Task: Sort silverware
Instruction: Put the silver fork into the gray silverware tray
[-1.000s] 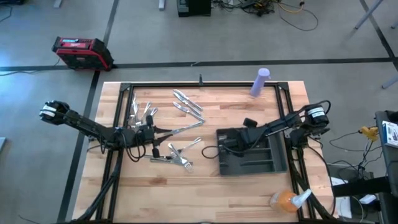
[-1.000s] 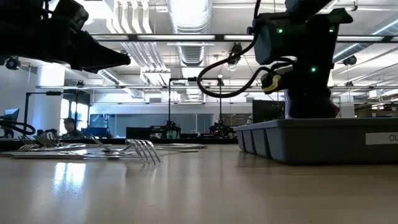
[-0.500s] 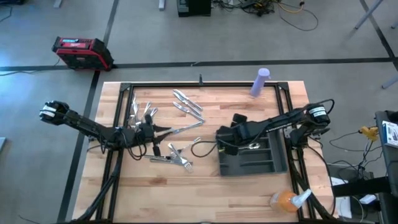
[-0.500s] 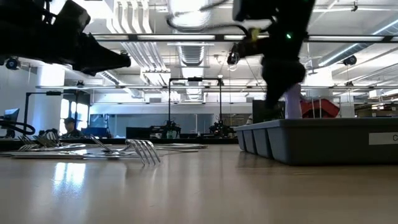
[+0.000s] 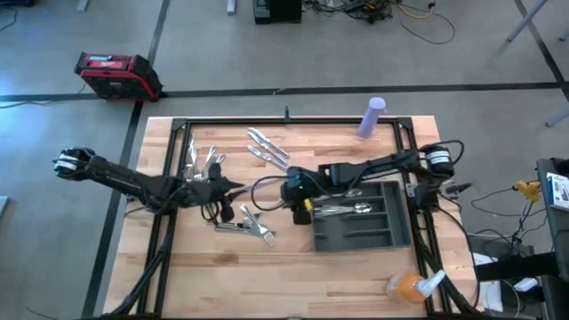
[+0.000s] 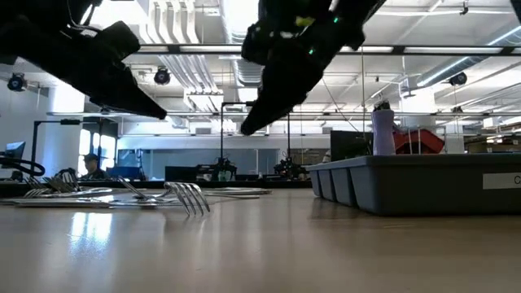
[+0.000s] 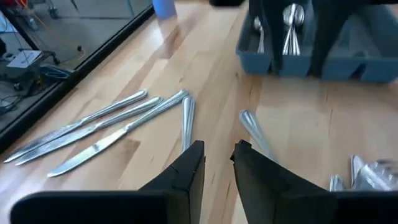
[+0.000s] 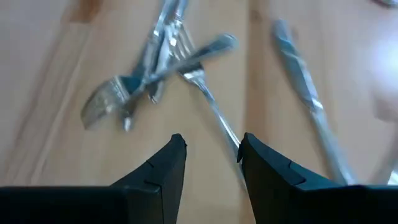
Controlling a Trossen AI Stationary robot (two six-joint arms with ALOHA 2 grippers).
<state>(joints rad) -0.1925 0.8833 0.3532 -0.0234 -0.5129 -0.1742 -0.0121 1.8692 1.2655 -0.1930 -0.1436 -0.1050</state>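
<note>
Silverware [image 5: 253, 224]: slim, polished metal pieces lie in several loose groups on the pale, plank-grained wooden table [image 5: 356, 280]. A crossed pile of forks lies near the table's middle, and in the right wrist view its tines and thin handles overlap [image 8: 155, 68]. A second cluster [image 5: 203, 163] lies toward the left rear. A set of flat-bladed knives [image 5: 267, 147] lies side by side near the rear centre; in the left wrist view their long smooth blades taper to rounded tips [image 7: 99, 130]. A few pieces, round-bowled spoons among them, already lie in the dark grey tray [image 5: 391, 233], a rectangular moulded tray with straight dividers and long narrow compartments, set on the right half of the table.

Left gripper [image 5: 233, 187]: positioned above the table between the left rear cluster and the fork pile. Its two dark, angular fingers stand a narrow gap apart and hold nothing [image 7: 217, 165].

Right gripper [image 5: 286, 188]: extended from the right side past the tray's left edge, above bare wood just beside the fork pile. Its dark, wedge-shaped fingers are parted moderately and are empty [image 8: 211, 155].

Other items: a pale purple cylinder [image 5: 372, 117] stands at the rear edge. An orange spray bottle [image 5: 411, 285] lies at the front right corner.
</note>
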